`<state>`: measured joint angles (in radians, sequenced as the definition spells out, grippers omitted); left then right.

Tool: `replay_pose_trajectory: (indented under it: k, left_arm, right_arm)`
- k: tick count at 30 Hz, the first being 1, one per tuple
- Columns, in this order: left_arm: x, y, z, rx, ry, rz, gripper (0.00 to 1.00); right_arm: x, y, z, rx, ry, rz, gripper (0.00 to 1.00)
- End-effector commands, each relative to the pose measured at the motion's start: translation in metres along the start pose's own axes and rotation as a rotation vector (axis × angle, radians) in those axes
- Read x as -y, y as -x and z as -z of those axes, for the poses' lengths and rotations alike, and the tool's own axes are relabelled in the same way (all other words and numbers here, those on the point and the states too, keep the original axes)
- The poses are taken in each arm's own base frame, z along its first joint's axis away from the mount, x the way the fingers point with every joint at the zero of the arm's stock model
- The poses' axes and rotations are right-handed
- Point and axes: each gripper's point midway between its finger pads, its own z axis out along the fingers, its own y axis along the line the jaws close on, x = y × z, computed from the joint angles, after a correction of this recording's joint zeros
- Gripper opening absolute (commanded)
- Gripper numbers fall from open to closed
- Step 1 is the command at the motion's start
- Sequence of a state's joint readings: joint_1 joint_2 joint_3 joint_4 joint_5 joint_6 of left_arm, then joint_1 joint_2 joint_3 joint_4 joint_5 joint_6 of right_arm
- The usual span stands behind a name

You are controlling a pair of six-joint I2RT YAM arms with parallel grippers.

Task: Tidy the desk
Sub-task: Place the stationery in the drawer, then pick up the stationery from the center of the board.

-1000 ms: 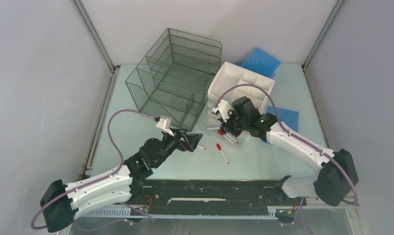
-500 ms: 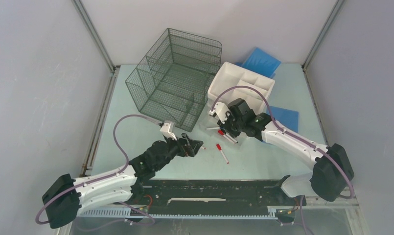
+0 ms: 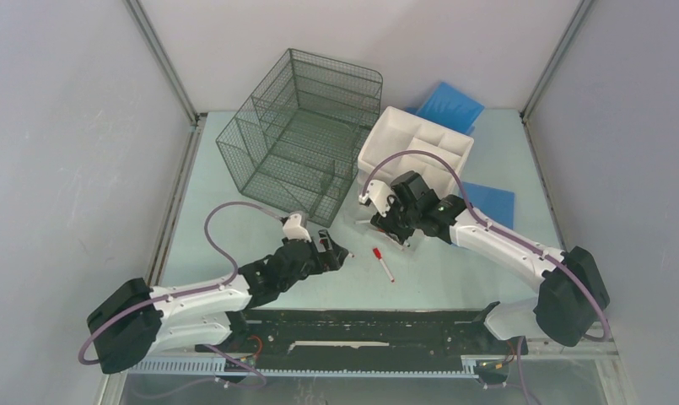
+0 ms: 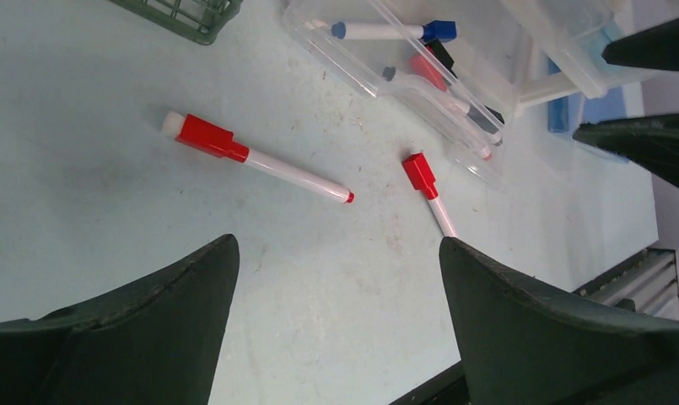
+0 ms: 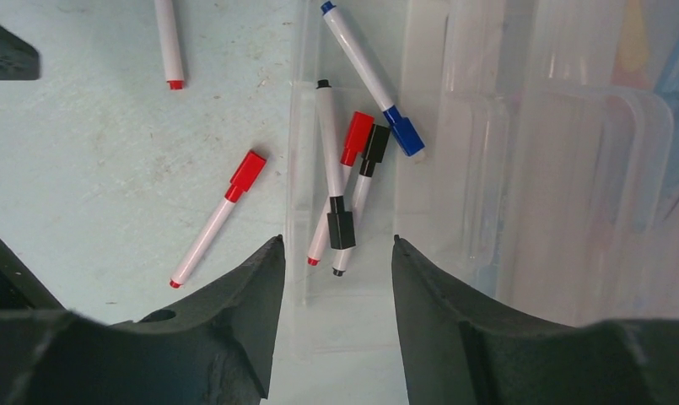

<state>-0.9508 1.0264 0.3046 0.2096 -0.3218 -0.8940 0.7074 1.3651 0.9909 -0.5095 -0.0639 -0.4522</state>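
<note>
**Loose red markers left on the table, both claws empty**

The table (image 3: pixel 437 270) is the pale green surface under everything, running from the arm bases out to the far wall. On it, towards the far side, stand a dark wire-mesh organizer (image 3: pixel 306 139) and, to its right, a white drawer unit (image 3: pixel 420 139), with blue pads (image 3: pixel 449 103) behind and beside that unit.

Just near of the drawer unit lies a clear tray (image 5: pixel 344 321) that already holds several markers: a blue-capped one (image 5: pixel 369 80), black ones and a red one. It appears to be the collecting place for pens.

Two red-capped markers lie outside it on the bare table. One (image 4: pixel 260 162) is to the left. The other (image 4: pixel 428 190) is closer to the tray's near-left edge.

The left claw (image 4: pixel 337 253) hangs low over the table with its fingers spread wide and nothing between them. It faces the two loose markers, and that spread would let it straddle either one.

The right claw (image 5: pixel 336 245) is parted more narrowly and is also empty. It is poised above the tray's near end, looking down at an angle on the pens inside.

The likely step in hand is picking up a stray marker. Both are thin and round, so they may roll if the fingers close off-centre.
</note>
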Motion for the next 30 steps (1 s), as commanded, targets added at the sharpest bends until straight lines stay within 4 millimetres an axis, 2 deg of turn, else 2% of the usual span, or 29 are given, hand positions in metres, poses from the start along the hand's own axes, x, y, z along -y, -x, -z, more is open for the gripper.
replay_pose_trajectory:
  k: [1,9,14,30]
  left_arm:
    - [0.006,0.012,-0.005,0.033,0.073,0.049,0.95]
    - [-0.016,0.010,-0.010,0.014,0.283,0.049,0.96]
    - [-0.022,0.005,-0.014,-0.011,0.357,0.042,0.96]
    - [-0.018,0.002,-0.026,-0.053,0.416,-0.007,0.95]
  right_arm:
    - [-0.003,0.025,0.016,0.072,0.027,0.045,0.57]
    - [-0.005,0.026,0.020,0.085,0.039,0.054,0.58]
    - [-0.005,0.026,0.020,0.085,0.039,0.055,0.58]
    - [-0.006,0.027,0.021,0.088,0.043,0.058,0.59]
